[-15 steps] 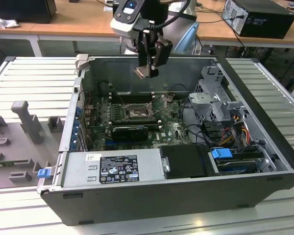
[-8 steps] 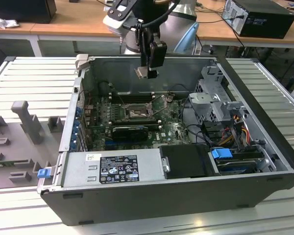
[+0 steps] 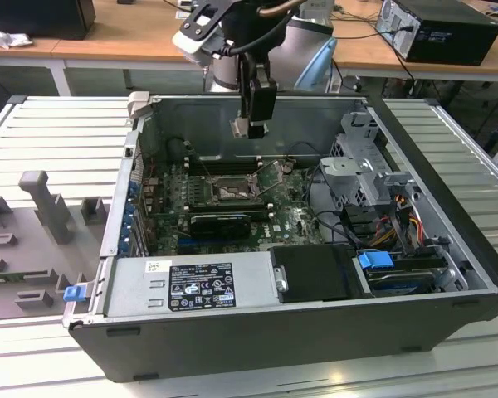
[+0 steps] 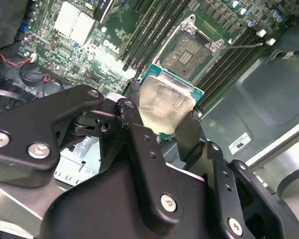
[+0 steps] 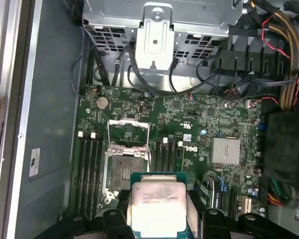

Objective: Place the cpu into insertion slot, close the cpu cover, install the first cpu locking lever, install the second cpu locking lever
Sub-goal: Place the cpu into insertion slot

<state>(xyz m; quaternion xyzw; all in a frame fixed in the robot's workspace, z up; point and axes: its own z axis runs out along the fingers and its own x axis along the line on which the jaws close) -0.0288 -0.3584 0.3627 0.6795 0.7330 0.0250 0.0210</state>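
My gripper (image 3: 249,126) hangs over the open computer case, shut on the cpu (image 4: 167,102), a pale silver square chip on a green backing. In both wrist views the black fingers (image 4: 189,134) clamp the cpu's two opposite edges. The cpu (image 5: 158,206) hovers above the board, close beside the insertion slot (image 5: 124,172), a silver-framed socket with a dull grey centre that lies bare. The cpu cover (image 5: 128,122), a silver frame with a cut-out middle, stands swung open at the slot's far end. A thin wire lever (image 4: 244,46) sticks out beside the slot (image 4: 189,54).
Long black memory slots (image 5: 87,169) flank the socket on both sides. A metal drive cage (image 3: 361,178) and bundled cables (image 3: 402,220) fill the case toward the exterior view's right. The power supply (image 3: 191,286) lies at the front. Grey fixtures (image 3: 41,207) stand outside the case.
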